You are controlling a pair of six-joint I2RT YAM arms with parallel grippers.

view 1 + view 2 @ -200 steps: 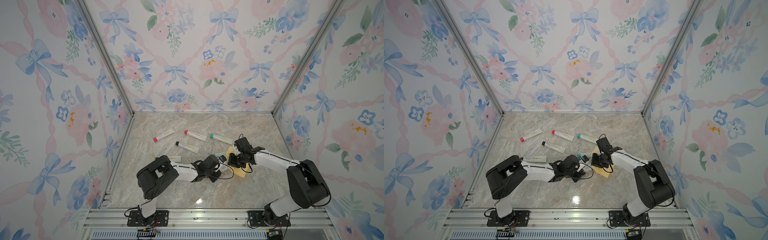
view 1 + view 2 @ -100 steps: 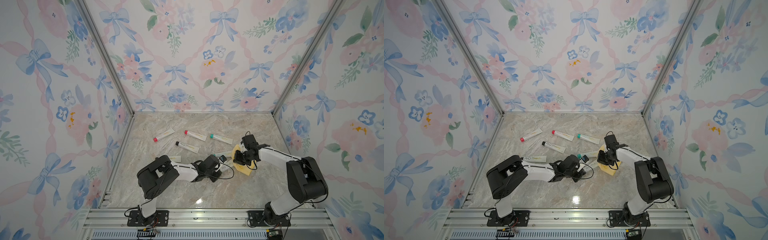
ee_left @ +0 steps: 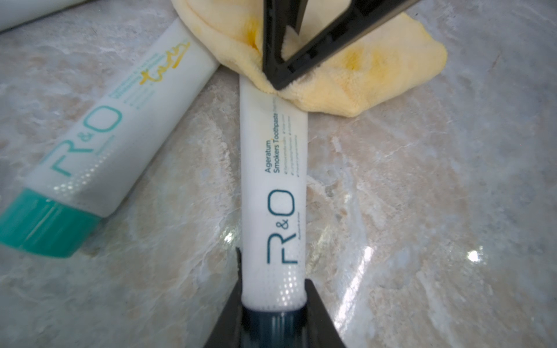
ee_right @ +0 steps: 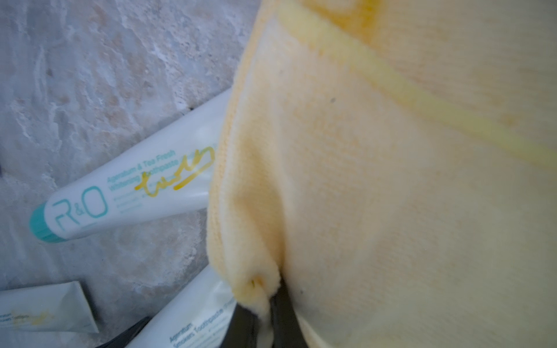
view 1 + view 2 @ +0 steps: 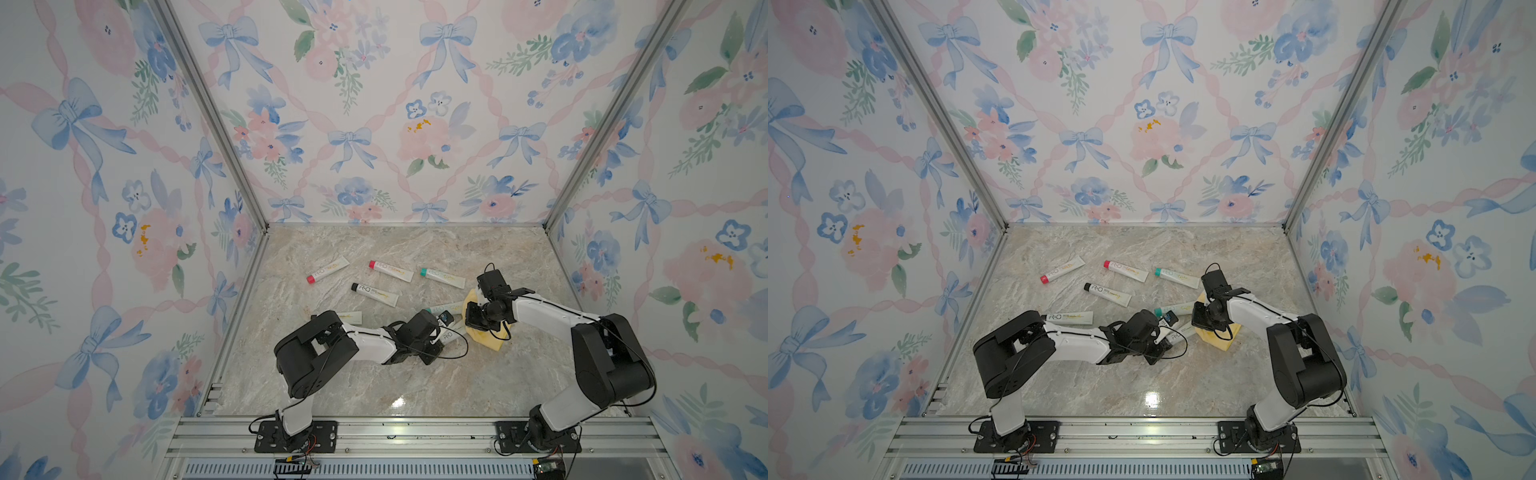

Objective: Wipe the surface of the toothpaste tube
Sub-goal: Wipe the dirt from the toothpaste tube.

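Left gripper (image 3: 272, 304) is clamped narrowly on the dark-capped neck of the toothpaste tube (image 3: 272, 186). The tube runs straight out from its jaws, low over the tabletop (image 5: 415, 386), printed side up. At the tube's far end, opposite the left gripper, the right gripper (image 3: 278, 83) is pinched tight on a fold of the yellow cloth (image 3: 367, 75), and the cloth's edge lies over that end of the tube, touching it. Just beside the held tube, angling away from the left gripper's tips, lies a teal-capped tube (image 3: 105, 135), cap on, its flat end against the cloth. Beyond both grippers, toward the back wall, four more capped tubes lie flat and apart: a red-capped tube (image 5: 327, 269), a second red-capped tube (image 5: 390, 270), a far teal tube (image 5: 442, 277) and a black-capped tube (image 5: 375, 293). Behind the left gripper, beside its arm, a white tube (image 5: 1069, 318) lies with its cap hidden. The tabletop is glossy and marble-patterned. Walls (image 5: 374, 124) papered with blue bows and pink flowers close it on three sides, with aluminium posts (image 5: 211, 112) in the corners and an aluminium rail (image 5: 395, 432) along the front carrying both arm bases.
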